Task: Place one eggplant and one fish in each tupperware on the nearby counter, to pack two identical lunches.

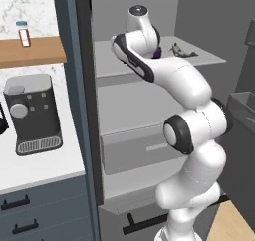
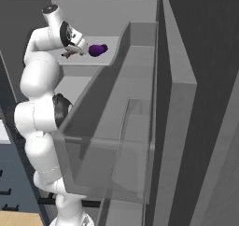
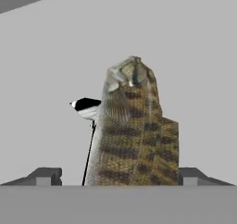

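Observation:
In the hand view a mottled brown fish [image 3: 132, 135] lies on the grey fridge shelf [image 3: 194, 79], lengthwise between my fingertips. My gripper [image 3: 118, 174] is open and straddles the fish: the right fingertip [image 3: 190, 176] sits close to it and the left one stands a little apart. In the right base view the hand [image 2: 70, 36] points down at the shelf, with a glossy purple eggplant [image 2: 97, 49] just beside it. The left base view shows that eggplant [image 1: 158, 52] behind my arm and the fish [image 1: 182, 51] further right on the shelf. The tupperware is out of view.
The fridge door's grey bins [image 2: 130, 103] stand close on the right. Below the shelf is a grey drawer [image 1: 144, 150]. A dark coffee machine [image 1: 32, 113] stands on the white counter [image 1: 40, 170] to the left, under a wooden shelf [image 1: 30, 51] holding a small bottle [image 1: 22, 33].

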Robot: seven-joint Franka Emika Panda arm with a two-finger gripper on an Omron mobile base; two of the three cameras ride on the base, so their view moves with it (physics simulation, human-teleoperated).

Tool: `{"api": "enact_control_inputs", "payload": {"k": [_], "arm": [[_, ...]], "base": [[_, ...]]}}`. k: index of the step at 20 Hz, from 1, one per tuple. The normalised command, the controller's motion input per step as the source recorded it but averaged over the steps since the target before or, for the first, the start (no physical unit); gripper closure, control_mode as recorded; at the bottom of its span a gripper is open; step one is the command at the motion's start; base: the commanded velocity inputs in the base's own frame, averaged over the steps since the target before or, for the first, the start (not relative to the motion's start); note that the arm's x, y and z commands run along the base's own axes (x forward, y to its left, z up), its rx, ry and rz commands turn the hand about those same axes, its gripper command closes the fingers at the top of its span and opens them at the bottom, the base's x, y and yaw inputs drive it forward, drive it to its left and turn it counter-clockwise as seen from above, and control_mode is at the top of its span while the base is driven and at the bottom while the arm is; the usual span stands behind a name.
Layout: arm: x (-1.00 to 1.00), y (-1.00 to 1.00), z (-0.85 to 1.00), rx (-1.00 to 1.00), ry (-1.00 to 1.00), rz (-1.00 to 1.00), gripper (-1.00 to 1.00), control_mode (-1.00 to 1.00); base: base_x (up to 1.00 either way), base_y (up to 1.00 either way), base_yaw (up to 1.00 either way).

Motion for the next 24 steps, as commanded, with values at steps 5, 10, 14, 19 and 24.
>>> {"api": "enact_control_inputs", "payload": {"k": [5,10,14,19,24], "arm": [[-0.13,0.0,-0.52,-0.01,0.12,-0.14,1.0,-1.0],[-0.78,0.0,-0.54,-0.02,0.01,-0.14,1.0,-1.0],[-0.99,0.0,-0.66,-0.05,-0.1,-0.11,1.0,-1.0],[-0.89,-0.17,-0.44,0.0,-0.14,-0.06,1.0,-1.0],[-1.0,-0.38,-0.03,0.02,-0.06,0.0,1.0,-1.0]], "base": [[0.0,0.0,0.0],[0.0,0.0,0.0],[0.0,0.0,0.0],[0.0,0.0,0.0],[0.0,0.0,0.0]]}}
